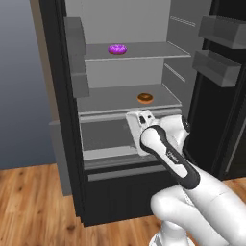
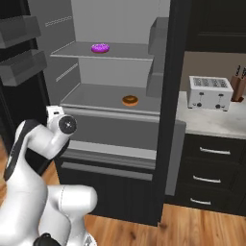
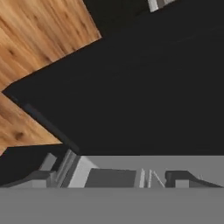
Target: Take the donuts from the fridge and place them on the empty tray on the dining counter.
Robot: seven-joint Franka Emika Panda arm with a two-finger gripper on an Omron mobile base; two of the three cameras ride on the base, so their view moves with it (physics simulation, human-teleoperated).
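Note:
The fridge (image 1: 62, 96) stands open, with grey shelves inside. A purple-iced donut (image 1: 117, 49) (image 2: 100, 48) lies on the upper shelf. An orange-brown donut (image 1: 145, 98) (image 2: 129, 100) lies on the shelf below it, near the front edge. My white hand (image 1: 138, 121) (image 2: 55, 113) hangs in front of the drawer just below that lower shelf, and its fingers are hidden behind the arm. The hand view looks sideways at the fridge's black open door (image 3: 144, 87) and the wood floor (image 3: 48, 30). The empty tray and the dining counter are out of view.
Grey bins line the open door on the right (image 1: 217, 67), and the other open door stands on the left in the right base view (image 2: 21, 67). Right of the fridge, a marble counter (image 2: 211, 126) carries a toaster (image 2: 208, 92) and a knife block (image 2: 239, 81) above black drawers (image 2: 211, 168).

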